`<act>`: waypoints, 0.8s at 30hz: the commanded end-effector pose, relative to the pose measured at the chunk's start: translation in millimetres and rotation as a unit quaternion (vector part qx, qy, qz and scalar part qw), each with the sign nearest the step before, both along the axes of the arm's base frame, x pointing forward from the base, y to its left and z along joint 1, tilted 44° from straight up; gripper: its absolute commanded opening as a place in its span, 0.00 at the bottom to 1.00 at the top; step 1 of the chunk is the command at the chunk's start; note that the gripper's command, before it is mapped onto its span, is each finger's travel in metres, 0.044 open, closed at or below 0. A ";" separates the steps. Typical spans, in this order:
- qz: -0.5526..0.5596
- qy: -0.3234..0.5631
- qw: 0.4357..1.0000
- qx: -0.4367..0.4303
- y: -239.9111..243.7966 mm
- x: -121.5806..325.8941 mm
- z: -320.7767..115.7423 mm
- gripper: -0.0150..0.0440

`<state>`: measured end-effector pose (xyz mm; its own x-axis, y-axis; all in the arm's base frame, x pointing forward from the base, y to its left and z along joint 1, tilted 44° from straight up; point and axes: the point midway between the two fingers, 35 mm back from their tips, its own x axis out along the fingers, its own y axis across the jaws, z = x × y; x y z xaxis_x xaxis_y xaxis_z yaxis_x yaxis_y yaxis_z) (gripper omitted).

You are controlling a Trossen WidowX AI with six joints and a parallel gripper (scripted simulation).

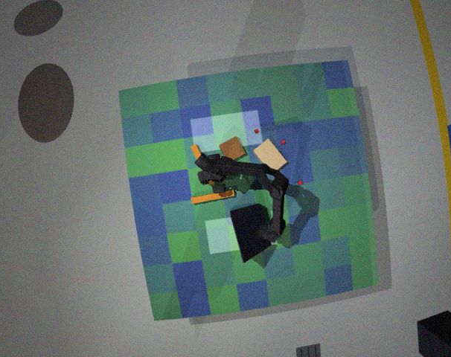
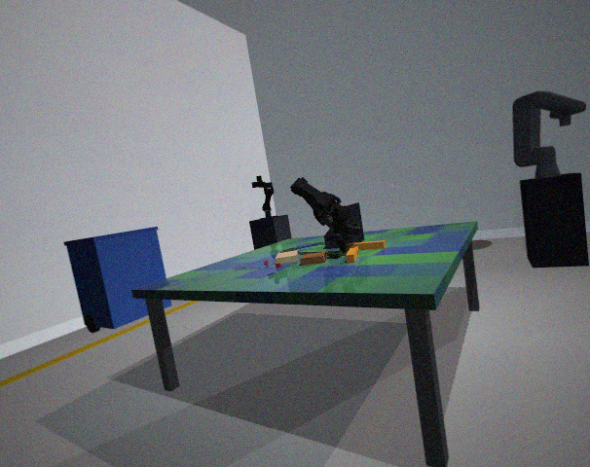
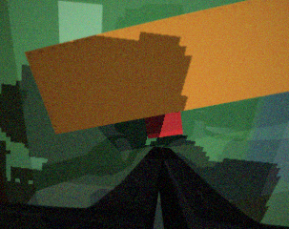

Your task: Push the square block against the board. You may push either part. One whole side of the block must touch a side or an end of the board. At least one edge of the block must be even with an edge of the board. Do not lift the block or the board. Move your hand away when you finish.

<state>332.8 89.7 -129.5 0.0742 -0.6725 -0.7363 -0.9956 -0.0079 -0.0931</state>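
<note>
The brown square block [image 1: 232,146] [image 2: 313,259] lies flat near the middle of the table. The tan board [image 1: 269,154] [image 2: 286,257], a longer rectangle, lies to its right in the overhead view. A narrow gap separates them, and they are turned at slightly different angles. My gripper [image 1: 220,189] [image 2: 344,251] [image 3: 160,155] is shut and empty. It is low, beside a long orange bar [image 1: 205,198] [image 2: 372,245] [image 3: 235,52], away from block and board. The arm passes close to both parts in the overhead view. The exact fingertip height is unclear.
A second orange bar [image 1: 195,150] [image 2: 351,254] lies partly under the arm. A small red cube [image 3: 173,125] is just beyond the fingertips in the wrist view. Other red cubes [image 1: 256,131] [image 1: 283,142] [image 1: 299,182] lie around the board. The black base plate [image 1: 248,230] is nearby.
</note>
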 end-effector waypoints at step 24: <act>-0.001 0.003 1.000 -0.001 -6.8 -2.6 40.3 0.25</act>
